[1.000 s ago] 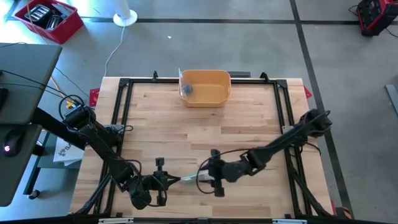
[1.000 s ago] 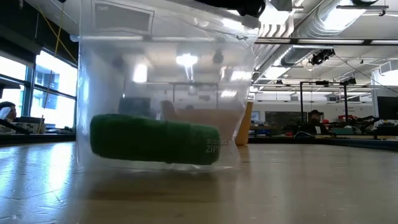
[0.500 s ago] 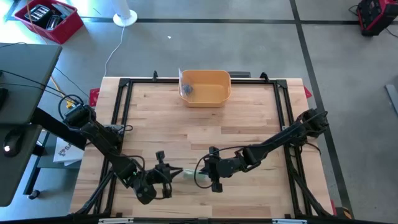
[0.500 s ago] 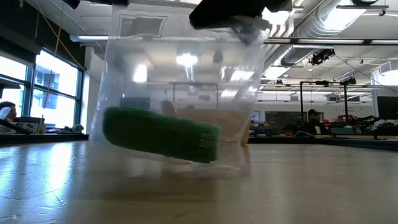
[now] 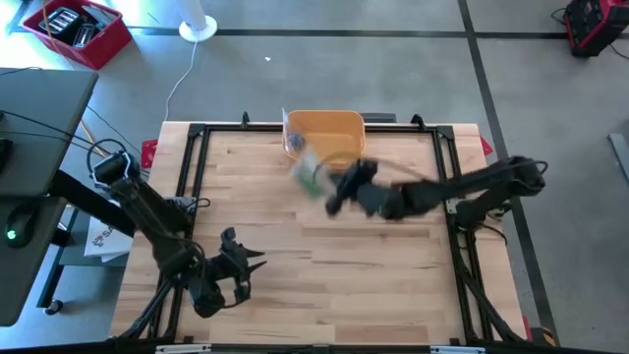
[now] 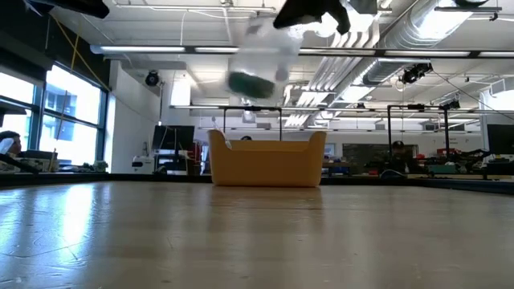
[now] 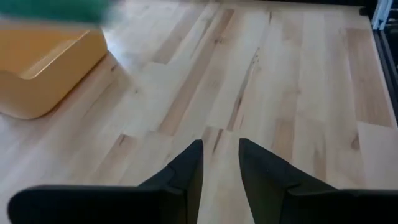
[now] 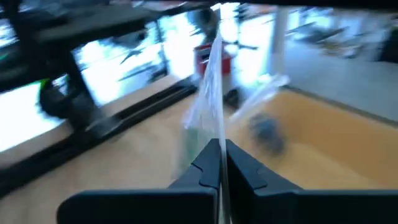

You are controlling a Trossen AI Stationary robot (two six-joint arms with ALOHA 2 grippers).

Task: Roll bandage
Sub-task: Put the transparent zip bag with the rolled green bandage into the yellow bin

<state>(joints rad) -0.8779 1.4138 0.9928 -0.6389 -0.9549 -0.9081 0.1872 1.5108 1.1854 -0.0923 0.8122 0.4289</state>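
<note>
A clear plastic zip bag [image 5: 311, 175] with a green bandage roll [image 6: 250, 81] inside hangs in the air just short of the yellow bin [image 5: 326, 131] at the table's far edge. My right gripper [image 5: 330, 195] is shut on the bag, which blurs in the low view [image 6: 265, 60]. My left gripper [image 5: 243, 261] hovers over the near left of the table, open, with nothing between its fingers [image 7: 221, 158]. My right gripper pinches the bag's thin upper edge [image 8: 217, 134] between its two shut fingers. The bag is lifted clear of the table and hangs below the fingers, with the green roll sagging in its bottom [image 6: 250, 81].
The yellow bin [image 6: 267, 159] stands at the far middle of the table, with a small dark object [image 8: 267, 134] inside. A black frame [image 5: 197, 133] runs along the table's edges. Bare wood [image 5: 393, 285] stretches between my arms.
My right gripper has taken hold of the bag near the table's near edge, lifted it clear and swung it up toward the far edge, close to the yellow bin. My left gripper has opened, let go of the bag and drawn back toward the table's left.
</note>
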